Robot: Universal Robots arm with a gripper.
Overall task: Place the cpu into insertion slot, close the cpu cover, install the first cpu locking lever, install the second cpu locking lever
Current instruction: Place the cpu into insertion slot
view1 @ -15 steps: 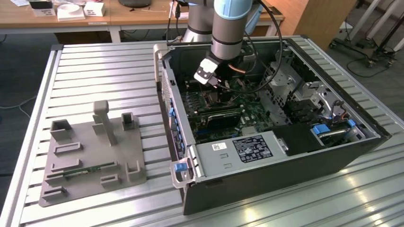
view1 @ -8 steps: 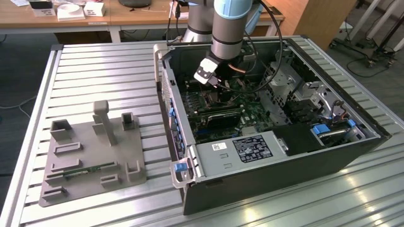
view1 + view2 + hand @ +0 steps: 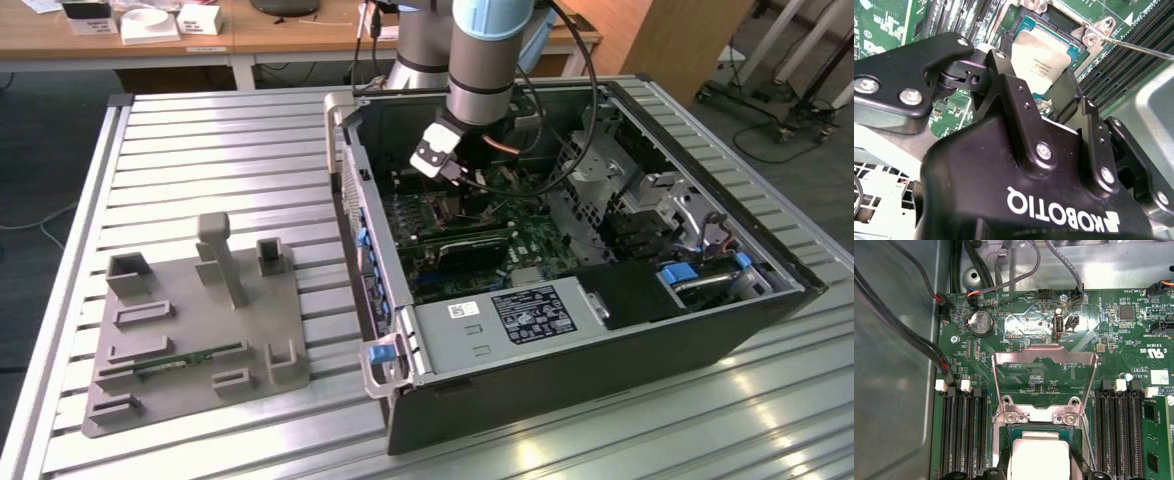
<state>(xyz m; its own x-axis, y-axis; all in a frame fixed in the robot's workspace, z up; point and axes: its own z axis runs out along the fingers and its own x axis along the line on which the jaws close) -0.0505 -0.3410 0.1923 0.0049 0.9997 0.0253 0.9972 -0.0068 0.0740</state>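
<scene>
Both wrist views show the cpu (image 3: 1041,55) (image 3: 1040,452), a silvery square chip, between the black fingers (image 3: 1004,67) of my gripper (image 3: 1034,70) (image 3: 1039,472). The fingers press on two opposite edges of the chip. It lies level at the insertion slot (image 3: 1054,17) (image 3: 1002,432); whether it is seated I cannot tell. The cpu cover (image 3: 1044,357) stands swung open behind the slot, hinged at its screws (image 3: 1089,32). A thin locking lever (image 3: 1136,47) sticks out beside the slot. In the exterior view my gripper (image 3: 447,170) reaches down into the open computer case (image 3: 387,330).
Long black memory slots (image 3: 961,435) (image 3: 1119,430) flank the socket on both sides. Cables (image 3: 914,335) run along the grey case wall. On the slatted table at the exterior view's left stands a grey fixture plate (image 3: 200,330). A power supply (image 3: 534,315) fills the case's near end.
</scene>
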